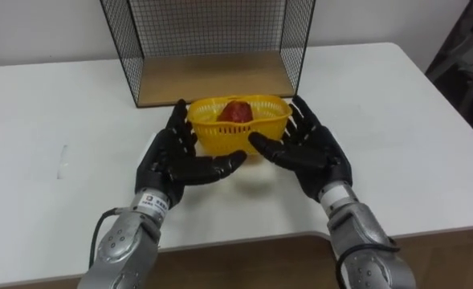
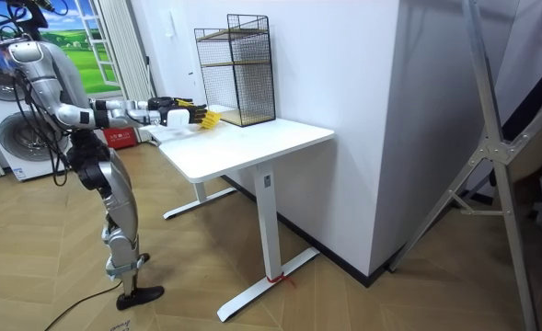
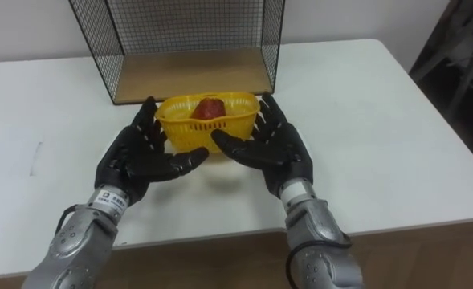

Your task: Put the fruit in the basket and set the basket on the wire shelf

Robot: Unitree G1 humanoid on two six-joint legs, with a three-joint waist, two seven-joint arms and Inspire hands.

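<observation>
Robot stands at the end of the white table (image 1: 397, 144) on the room view's left, both arms reaching out level over the top. Yellow basket (image 1: 220, 138) is held up above the table, just in front of the open face of the wire shelf (image 1: 212, 24), short of its wooden base board (image 1: 212, 79). One red fruit (image 1: 237, 111) lies inside the basket. Left hand (image 1: 174, 159) flanks the basket's left wall and right hand (image 1: 312, 148) its right wall. Both have palms turned inward, fingers straight and spread, the basket held between them. Thumbs point toward each other below the basket's near wall. Fingertips appear to touch the basket's sides. Basket is lifted clear of the tabletop, not on the shelf.
</observation>
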